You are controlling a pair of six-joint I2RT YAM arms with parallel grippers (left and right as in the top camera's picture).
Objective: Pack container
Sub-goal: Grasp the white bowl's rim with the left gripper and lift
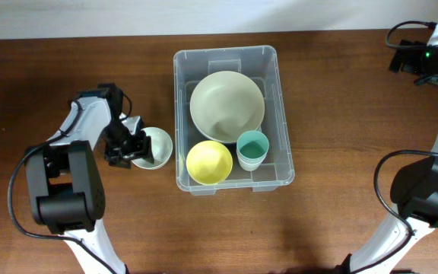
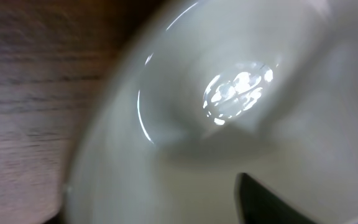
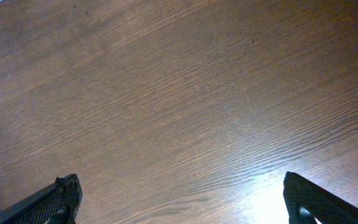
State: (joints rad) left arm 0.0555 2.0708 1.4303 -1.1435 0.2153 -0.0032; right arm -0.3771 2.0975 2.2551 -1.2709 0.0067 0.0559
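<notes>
Sitting in the middle of the tabletop, the container holds three items. A large pale bowl fills its far half, while a yellow bowl and a teal cup stand side by side in the near half, all mouth up. That arrangement leaves little bare floor in the bin, so anything further will probably have to nest inside one of the bowls rather than stand beside them.

One piece is outside: a small white bowl on the tabletop just beside the container's left wall. The left fingers are at that bowl's left rim, placed, it seems, to take the rim between them (one inside the bowl, one outside). That grip suits a thin-walled dish too wide to span. The left wrist view is filled by the bowl's glossy inside, with only one dark finger showing at the bottom edge. It is too close and blurred to tell whether the fingers are pinching the rim or standing off it.

The right fingers are spread wide over bare wood well to the right of the container, holding nothing. They are presumably parked there so the left arm has free passage to the bin.
</notes>
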